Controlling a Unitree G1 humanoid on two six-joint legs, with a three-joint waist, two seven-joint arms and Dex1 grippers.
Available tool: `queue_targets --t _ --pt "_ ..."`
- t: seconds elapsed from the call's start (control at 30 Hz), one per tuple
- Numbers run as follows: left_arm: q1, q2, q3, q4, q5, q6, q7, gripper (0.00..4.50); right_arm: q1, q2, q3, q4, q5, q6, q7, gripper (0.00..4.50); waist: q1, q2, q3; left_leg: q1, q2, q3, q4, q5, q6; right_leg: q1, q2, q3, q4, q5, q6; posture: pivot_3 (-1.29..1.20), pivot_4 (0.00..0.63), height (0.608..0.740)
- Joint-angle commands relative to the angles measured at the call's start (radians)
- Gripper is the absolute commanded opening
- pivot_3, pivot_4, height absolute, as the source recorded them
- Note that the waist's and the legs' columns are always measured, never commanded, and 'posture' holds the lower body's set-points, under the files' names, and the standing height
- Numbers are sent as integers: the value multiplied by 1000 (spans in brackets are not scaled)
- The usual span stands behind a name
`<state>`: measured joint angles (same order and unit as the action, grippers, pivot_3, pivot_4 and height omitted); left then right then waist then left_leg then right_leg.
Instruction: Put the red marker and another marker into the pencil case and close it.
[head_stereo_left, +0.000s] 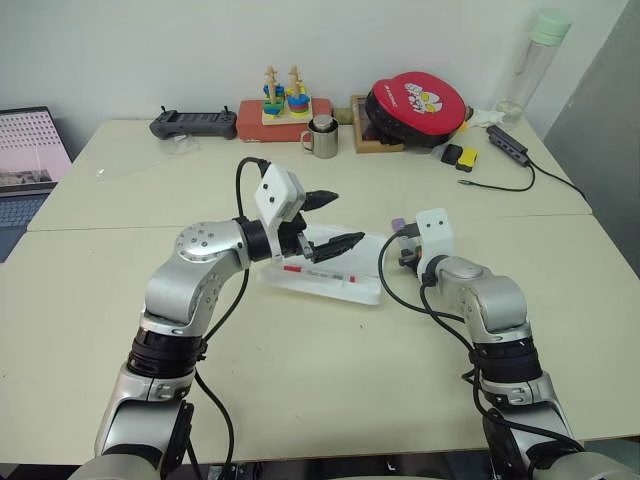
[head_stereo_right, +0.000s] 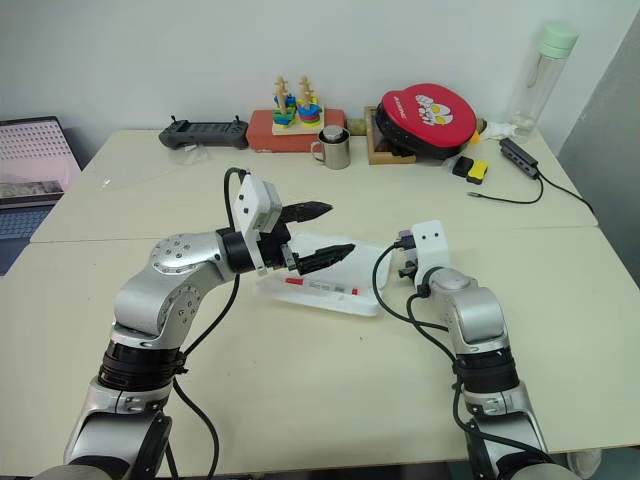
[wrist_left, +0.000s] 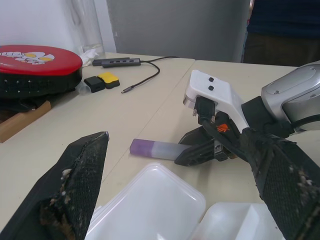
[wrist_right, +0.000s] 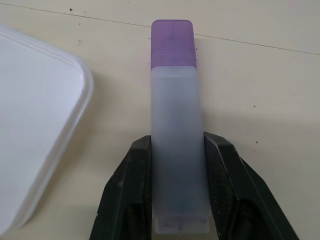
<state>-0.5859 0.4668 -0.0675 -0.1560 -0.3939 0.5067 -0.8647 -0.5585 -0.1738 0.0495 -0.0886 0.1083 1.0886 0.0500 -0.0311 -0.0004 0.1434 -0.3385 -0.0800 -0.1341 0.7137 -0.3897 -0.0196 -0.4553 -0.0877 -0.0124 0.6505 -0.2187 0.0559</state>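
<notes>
Right gripper (wrist_right: 177, 165) is clamped on the lavender marker (wrist_right: 175, 125); left gripper (head_stereo_left: 330, 220) is spread wide over the open pencil case (head_stereo_left: 365, 290).

You've got the lavender marker pinched between both right fingers (wrist_right: 127, 195) at its plain end: short, thick, frosted pale barrel with a darker purple cap pointing straight out past the fingertips. It looks to be lying on or just off the table (head_stereo_left: 300, 380); can't tell which from these views. The pencil case is just beside that hand, on its inner side: white, flat, rounded corners, lid open. The red marker (head_stereo_left: 318, 271) is already inside: slim white barrel, red ends. Your left hand sits above the case with nothing between its fingers, lower finger (head_stereo_left: 338, 244) just over the red marker.
</notes>
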Motion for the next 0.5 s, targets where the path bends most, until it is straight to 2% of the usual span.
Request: queue_targets --t 0.03,0.13,0.23,0.37,0.5 --pt "-2 10 23 -28 -18 -17 -5 4500 10 6 -50 -20 0 -1 -10 1065 0 0 0 0 0 0 0 0 0 0 0 0 0 0 0 0 150 740" --pt "15 33 44 -33 -23 -14 -13 4500 -9 -18 -64 -34 12 -78 33 1065 -1 0 0 0 0 0 0 0 0 0 0 0 0 0 0 0 150 740" --pt "75 115 103 -43 -42 -10 -54 4500 -77 -75 -76 -93 92 -173 189 1065 -9 1 1 0 0 1 -1 0 0 -1 0 0 0 0 0 0 150 740" --pt "183 221 187 -66 -87 -22 -127 4500 -147 -149 0 -186 248 -127 450 1065 -30 2 1 0 3 1 -3 0 0 -2 2 0 -1 0 0 0 150 740" --pt "299 307 234 -97 -101 -25 -180 4500 -230 -152 91 -175 308 -62 544 1065 -32 2 1 2 3 0 -5 0 0 -1 2 0 -3 0 0 0 150 740"
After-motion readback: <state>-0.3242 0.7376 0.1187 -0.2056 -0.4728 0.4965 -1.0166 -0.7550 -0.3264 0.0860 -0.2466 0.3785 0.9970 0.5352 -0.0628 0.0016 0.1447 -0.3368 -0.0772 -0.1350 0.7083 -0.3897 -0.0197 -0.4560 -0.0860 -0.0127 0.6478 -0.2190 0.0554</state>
